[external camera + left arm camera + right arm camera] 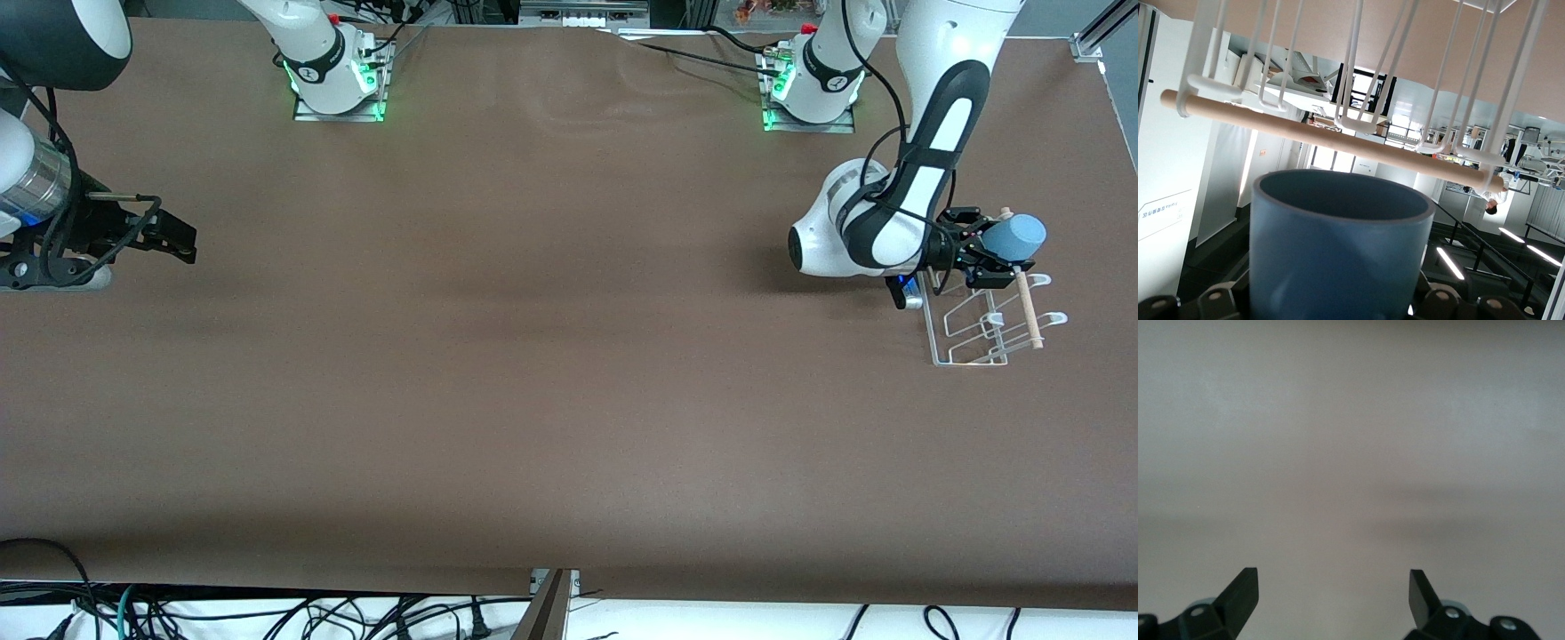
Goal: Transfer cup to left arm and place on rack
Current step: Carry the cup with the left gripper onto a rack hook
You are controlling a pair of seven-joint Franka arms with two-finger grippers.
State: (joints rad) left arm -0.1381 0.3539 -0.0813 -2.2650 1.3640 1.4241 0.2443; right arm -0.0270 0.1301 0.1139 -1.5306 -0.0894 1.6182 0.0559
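My left gripper (987, 249) is shut on the light-blue cup (1019, 236) and holds it upside down over the end of the white wire rack (973, 347) that lies farther from the front camera. The cup's open mouth points down, just at the rack's wooden dowel (1028, 309). In the left wrist view the cup (1338, 247) fills the lower middle, with the dowel (1331, 143) and the rack's wires (1358, 67) close past its rim. My right gripper (182, 240) is open and empty above bare table at the right arm's end; its fingertips (1241, 587) stand wide apart.
The brown table cover (551, 356) spreads between the two arms. The arm bases (338, 80) stand along the table edge farthest from the front camera. Cables (267, 613) lie beyond the table's near edge.
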